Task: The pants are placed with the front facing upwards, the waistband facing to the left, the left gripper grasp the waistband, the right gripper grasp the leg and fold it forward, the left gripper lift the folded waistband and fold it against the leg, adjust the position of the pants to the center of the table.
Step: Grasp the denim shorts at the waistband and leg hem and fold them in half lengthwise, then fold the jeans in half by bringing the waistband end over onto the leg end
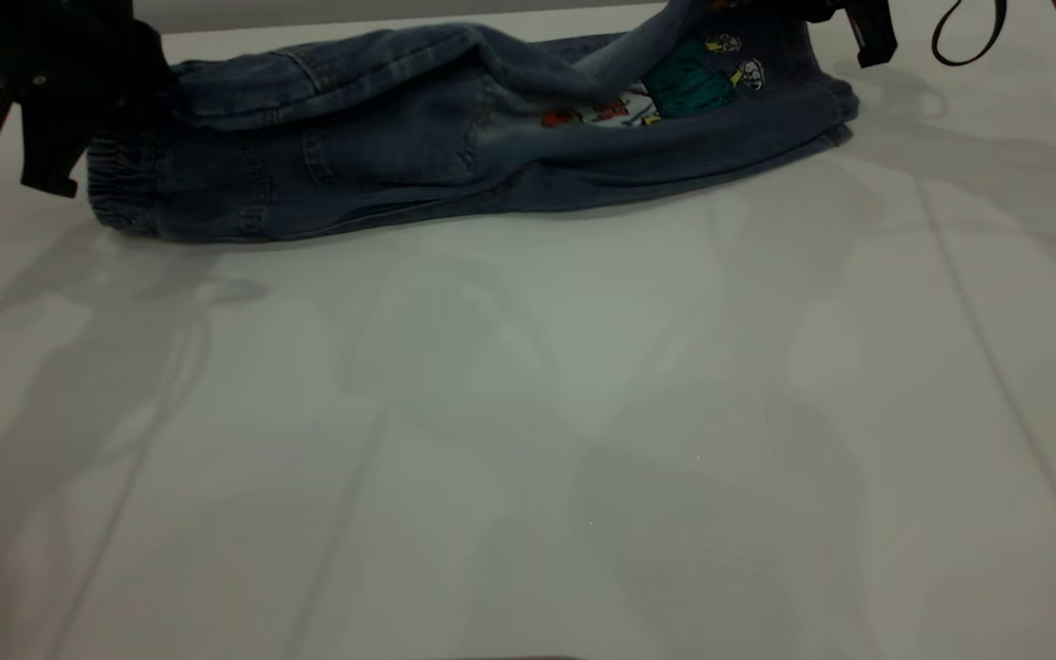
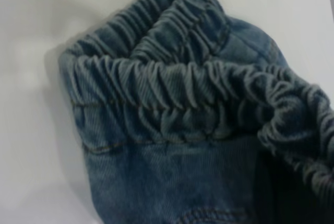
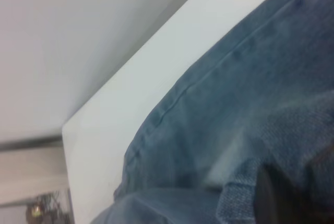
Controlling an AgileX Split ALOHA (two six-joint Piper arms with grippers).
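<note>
Pants [image 1: 455, 147] lie folded lengthwise at the desk's [image 1: 528, 412] far edge. Left claw [image 1: 56, 119] sits at the waistband [image 2: 172, 96], right claw [image 1: 858, 27] at the leg; both seem to grip the denim. A weak hold could let denim slip, undoing the fold.

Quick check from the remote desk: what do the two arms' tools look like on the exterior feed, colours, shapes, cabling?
Both are black. The left tool is a blocky, angular black housing with a thin black strut or cable slanting down beside it. Only a small angular black piece of the right tool shows, with a black cable looped beside it and another dark line at the frame edge. No markings are visible.
</note>
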